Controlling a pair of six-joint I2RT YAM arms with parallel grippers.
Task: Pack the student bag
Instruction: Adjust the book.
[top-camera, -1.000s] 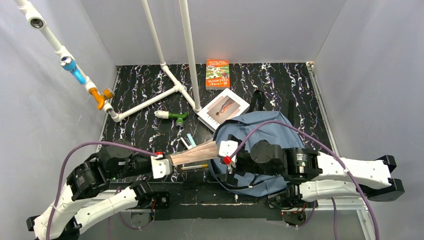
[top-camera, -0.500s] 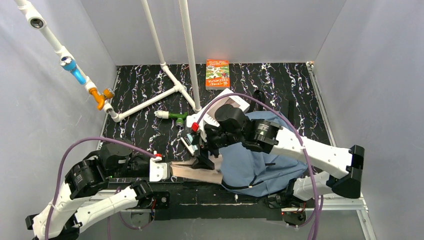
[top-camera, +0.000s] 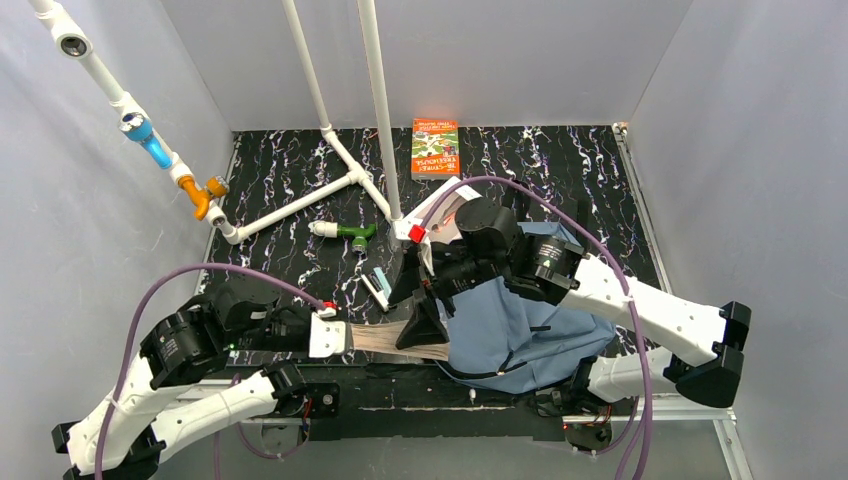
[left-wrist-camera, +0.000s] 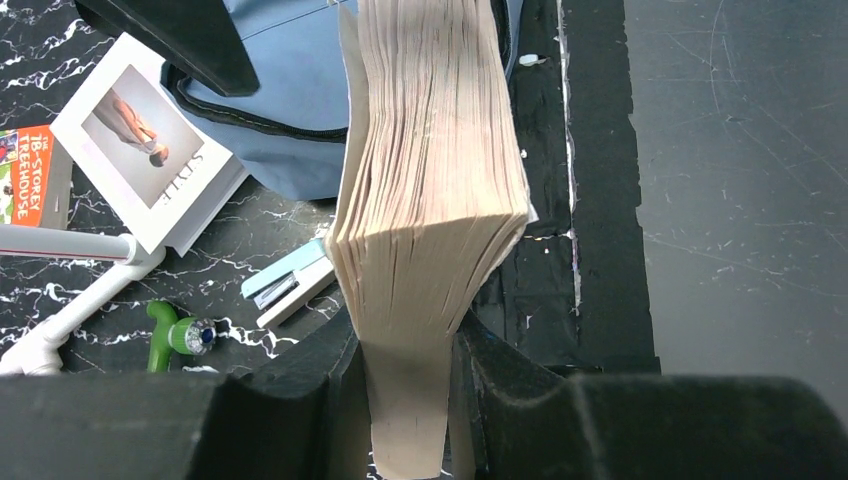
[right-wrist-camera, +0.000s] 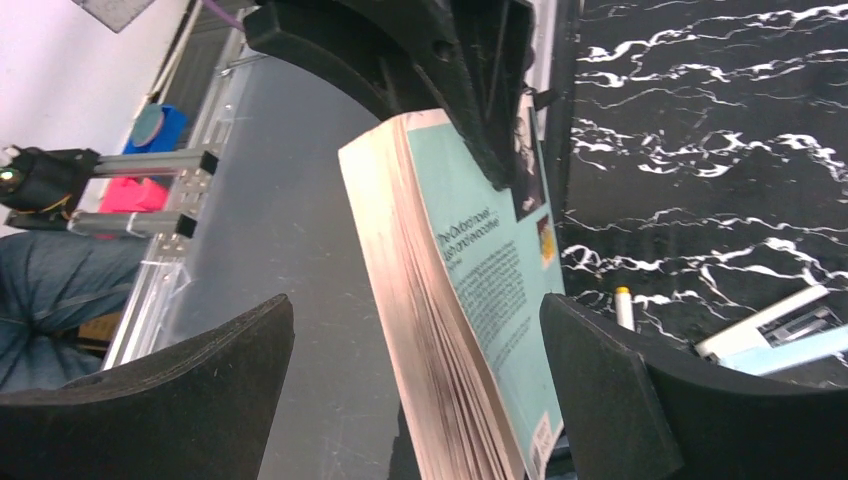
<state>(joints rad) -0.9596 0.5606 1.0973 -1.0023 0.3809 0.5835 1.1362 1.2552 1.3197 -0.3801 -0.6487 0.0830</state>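
Two sets of fingers are on record. The left fingers (left-wrist-camera: 320, 410) are closed partway and clamp one end of a thick paperback book (left-wrist-camera: 430, 150), one finger pressed to each cover. The book is held on edge, its yellowed page block facing up and its free end pointing toward the robot's right. The right fingers (right-wrist-camera: 610, 400) are spread to their full width and hold nothing. They straddle the same book, one finger on either side, with clear gaps to the page block and to the teal back cover.

The student bag (top-camera: 505, 335) lies flat at the near right of the surface (top-camera: 280, 160), partly under the right arm, slate-blue with a dark zipper line. The book's free end reaches the bag's left edge. Whether it has entered the opening cannot be told.

A white book (left-wrist-camera: 150, 150) marked STYLE lies just beside the bag on its far left side. A light-blue stapler (left-wrist-camera: 290, 285) sits near the held book, and a pen (right-wrist-camera: 622, 305) lies close by. A green-handled tool (top-camera: 355, 235) rests near a white pipe frame (top-camera: 330, 190). An orange book (top-camera: 435, 148) lies at the far edge, well apart from the bag
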